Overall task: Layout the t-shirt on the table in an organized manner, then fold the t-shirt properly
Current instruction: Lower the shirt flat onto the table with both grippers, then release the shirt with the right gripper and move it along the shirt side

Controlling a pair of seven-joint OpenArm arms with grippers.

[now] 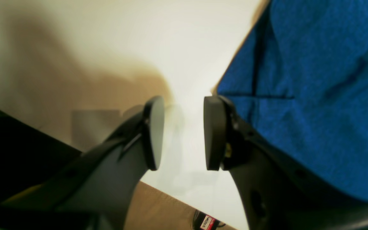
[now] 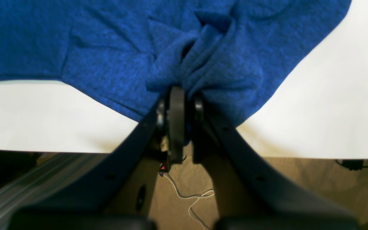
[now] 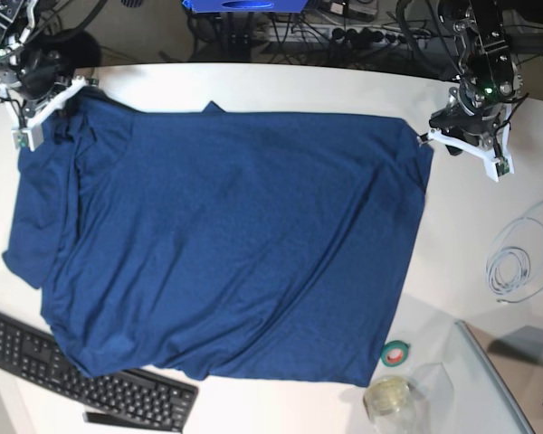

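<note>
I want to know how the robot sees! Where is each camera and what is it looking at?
Left wrist: rides the arm, looking past the open left gripper at the table and the t-shirt edge.
Right wrist: rides the other arm, looking at the right gripper pinching bunched t-shirt.
Base: sits high overhead, looking down at the spread t-shirt, a keyboard and both arms.
All three views share the t-shirt and table.

A black keyboard [image 3: 86,380], green tape roll [image 3: 395,353] (beside a clear tape roll [image 3: 387,396]), coiled white cable [image 3: 516,262].
</note>
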